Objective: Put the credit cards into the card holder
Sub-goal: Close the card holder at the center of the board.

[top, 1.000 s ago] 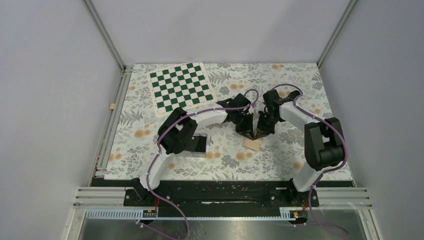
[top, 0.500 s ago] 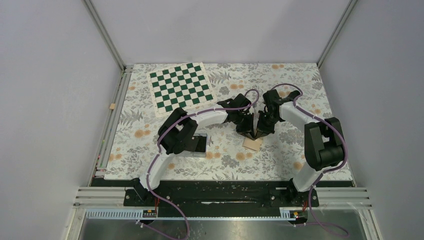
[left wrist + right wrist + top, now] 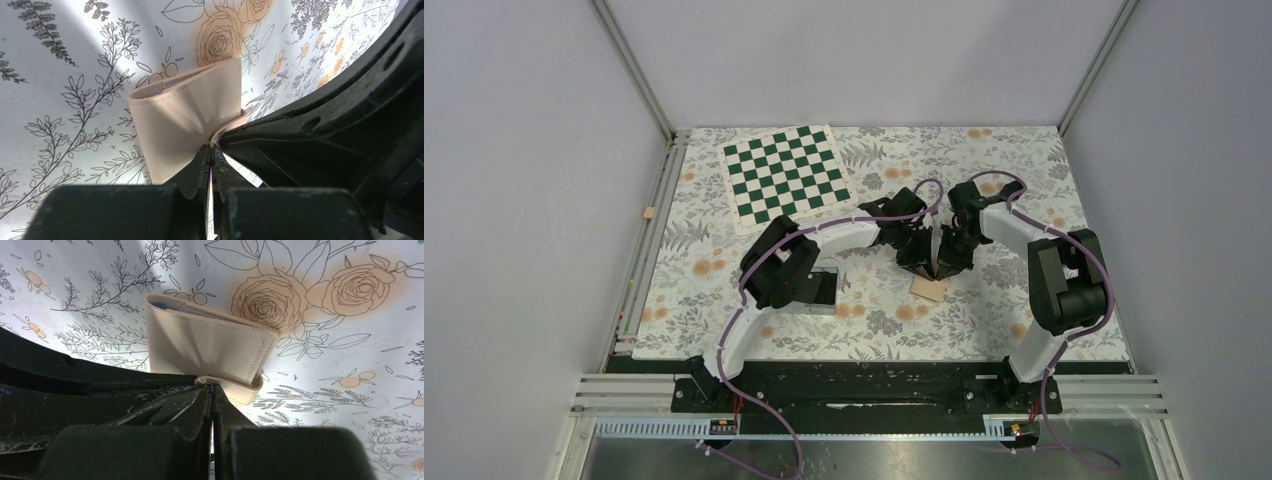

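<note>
White arms [image 3: 834, 233] bear black joints [image 3: 1069, 285], purple cables [image 3: 996, 171], black left claw [image 3: 211, 150] and right claw [image 3: 212, 387].

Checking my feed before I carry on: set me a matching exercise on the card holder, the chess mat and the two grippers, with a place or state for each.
Things:
1. card holder
2. chess mat
3. left gripper
4. right gripper

Place or state:
a. far left, green and white checks
b. jaws shut on the holder's edge, reaching in from the left
c. tan, in the middle, pinched from both sides
d. jaws shut on the holder's edge, reaching in from the right

Pairs: 1-c, 2-a, 3-b, 4-d
</note>
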Controlling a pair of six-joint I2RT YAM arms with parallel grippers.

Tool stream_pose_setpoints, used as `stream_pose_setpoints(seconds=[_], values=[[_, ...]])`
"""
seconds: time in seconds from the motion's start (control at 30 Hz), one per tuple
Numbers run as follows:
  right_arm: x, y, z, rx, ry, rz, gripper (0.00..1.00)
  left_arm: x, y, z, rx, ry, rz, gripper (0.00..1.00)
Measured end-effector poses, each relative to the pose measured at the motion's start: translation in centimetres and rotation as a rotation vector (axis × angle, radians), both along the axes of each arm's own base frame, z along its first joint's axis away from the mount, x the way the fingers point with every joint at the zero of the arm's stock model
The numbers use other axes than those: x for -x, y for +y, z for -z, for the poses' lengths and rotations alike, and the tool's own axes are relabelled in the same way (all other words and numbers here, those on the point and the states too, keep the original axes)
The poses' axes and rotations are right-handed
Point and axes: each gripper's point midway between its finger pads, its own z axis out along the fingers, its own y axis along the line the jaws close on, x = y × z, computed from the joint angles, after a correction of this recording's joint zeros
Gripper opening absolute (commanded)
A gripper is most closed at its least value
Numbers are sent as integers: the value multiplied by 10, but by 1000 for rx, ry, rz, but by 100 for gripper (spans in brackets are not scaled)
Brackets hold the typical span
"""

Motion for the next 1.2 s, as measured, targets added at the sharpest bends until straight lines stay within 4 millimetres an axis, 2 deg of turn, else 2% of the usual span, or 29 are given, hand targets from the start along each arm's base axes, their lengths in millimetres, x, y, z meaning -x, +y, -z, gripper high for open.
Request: stream_pose_setpoints(seconds=[0.23,0.53,0.9,1.03,1.2], values=[[-1,-1,0,18,14,17,0,0,0,0,0,-1,1,0],[-3,-5,4,141,16,-2,0,1,0,0,1,7,1,0],[-1,-4,3,129,-28,0,0,2,1,0,-1,18,-2,0],[6,-1,-8,85,-64,-2,0,3,1,2,-3,22,-2,0],[2,5,-35,-15,-171,14,0,4,1,2,8,33,-7,0]])
